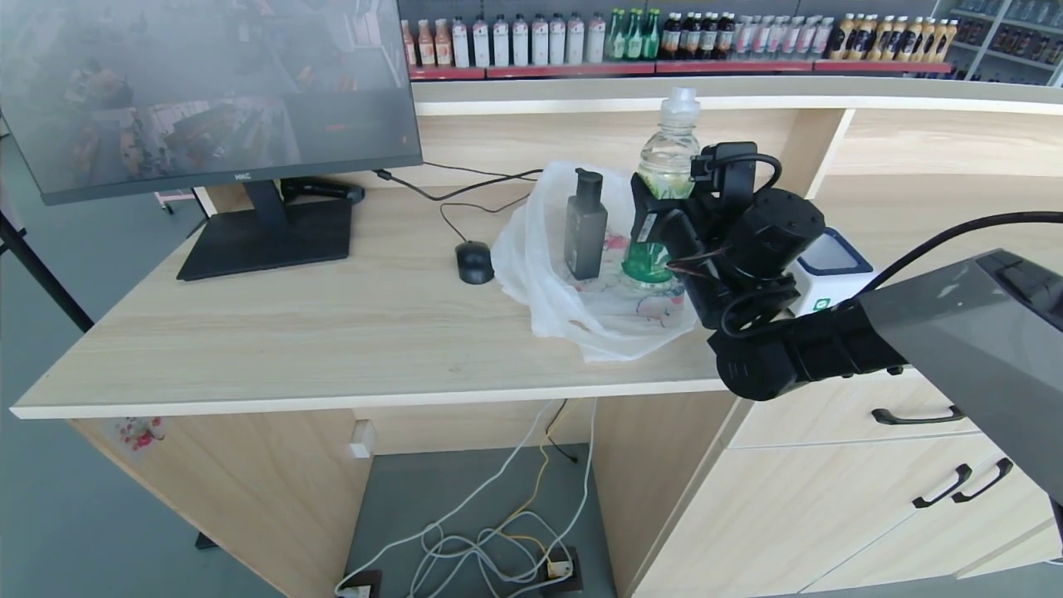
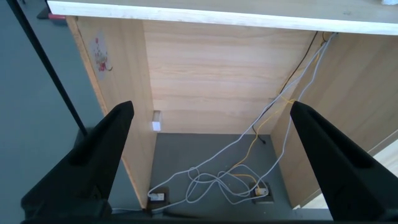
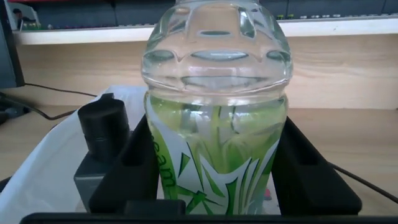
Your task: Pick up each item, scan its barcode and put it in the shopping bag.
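A clear drink bottle [image 1: 669,154] with a green label and white cap stands upright over the white plastic shopping bag [image 1: 555,274] on the wooden counter. My right gripper [image 1: 656,228] is shut on the bottle's middle; the bottle [image 3: 216,118] sits between the black fingers [image 3: 127,168]. A dark grey pump bottle [image 1: 585,224] stands in the bag just left of it, its black cap [image 3: 102,121] close beside the fingers. My left gripper [image 2: 211,165] hangs open below the counter's edge, holding nothing, above the floor cables.
A white barcode scanner box [image 1: 833,278] sits right of the bag, partly behind my right arm. A monitor [image 1: 208,91], a mouse [image 1: 474,261] and cables lie on the counter's left half. Drawers [image 1: 913,448] are below right.
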